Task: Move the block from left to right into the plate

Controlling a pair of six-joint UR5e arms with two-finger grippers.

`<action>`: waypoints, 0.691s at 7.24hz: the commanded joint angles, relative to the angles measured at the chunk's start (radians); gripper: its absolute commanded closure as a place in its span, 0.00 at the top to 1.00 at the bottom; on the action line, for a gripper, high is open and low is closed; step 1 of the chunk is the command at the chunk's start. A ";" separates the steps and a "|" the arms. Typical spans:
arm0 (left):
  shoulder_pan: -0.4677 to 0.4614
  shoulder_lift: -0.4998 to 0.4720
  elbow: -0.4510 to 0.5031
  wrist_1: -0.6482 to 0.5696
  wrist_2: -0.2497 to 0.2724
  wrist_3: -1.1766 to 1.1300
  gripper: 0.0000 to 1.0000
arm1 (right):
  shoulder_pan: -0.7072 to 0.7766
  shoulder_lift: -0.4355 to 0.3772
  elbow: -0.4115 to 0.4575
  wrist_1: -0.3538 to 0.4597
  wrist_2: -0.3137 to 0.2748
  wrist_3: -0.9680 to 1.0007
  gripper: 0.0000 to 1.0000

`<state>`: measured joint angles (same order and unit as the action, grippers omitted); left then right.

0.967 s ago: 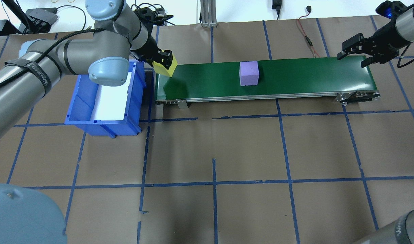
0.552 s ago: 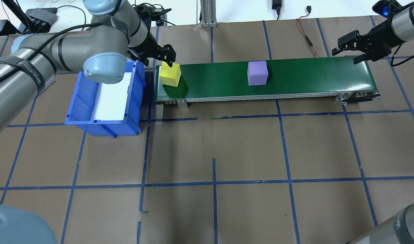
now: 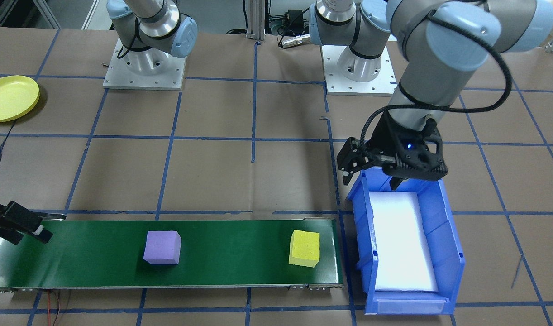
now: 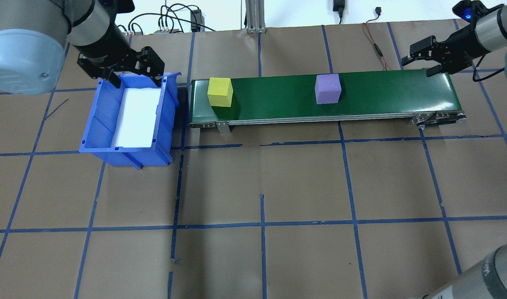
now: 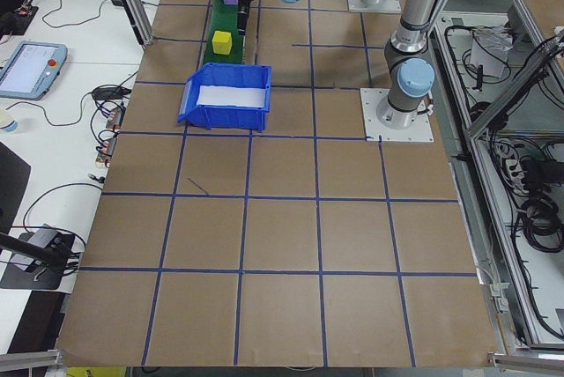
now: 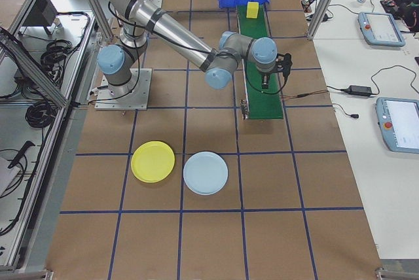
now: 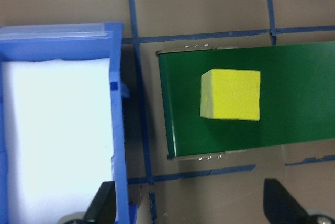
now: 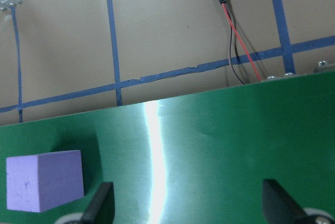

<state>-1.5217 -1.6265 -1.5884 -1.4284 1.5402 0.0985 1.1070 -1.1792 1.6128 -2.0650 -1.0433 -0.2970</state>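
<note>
Green conveyor belt (image 4: 382, 91) carried the purple block (image 4: 327, 88) toward the right gripper (image 4: 427, 57), whose spread fingers (image 4: 419, 45) should probably straddle it squarely before closing.

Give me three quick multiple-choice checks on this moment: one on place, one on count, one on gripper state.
1. Where is the yellow block?
A. in the bin
B. on the belt, at the end by the bin
C. on a plate

2. How many blocks are on the belt?
A. one
B. two
C. three

3. What state is the left gripper in?
A. open, empty, over the bin's rim
B. shut on the yellow block
C. shut on the purple block

Answers:
1 B, it sits on the green belt beside the bin.
2 B, only the yellow block and the purple block lie there.
3 A, its fingers stand apart with nothing between them.
</note>
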 commanded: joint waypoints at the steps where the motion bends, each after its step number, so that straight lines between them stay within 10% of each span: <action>1: 0.011 0.089 -0.010 -0.208 0.054 -0.003 1.00 | 0.002 0.018 0.007 -0.004 0.032 -0.008 1.00; 5: 0.006 0.096 -0.010 -0.207 0.044 -0.002 1.00 | 0.005 0.012 0.009 -0.009 0.037 -0.004 1.00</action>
<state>-1.5127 -1.5316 -1.5934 -1.6358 1.5835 0.0998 1.1105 -1.1617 1.6216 -2.0737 -1.0055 -0.3033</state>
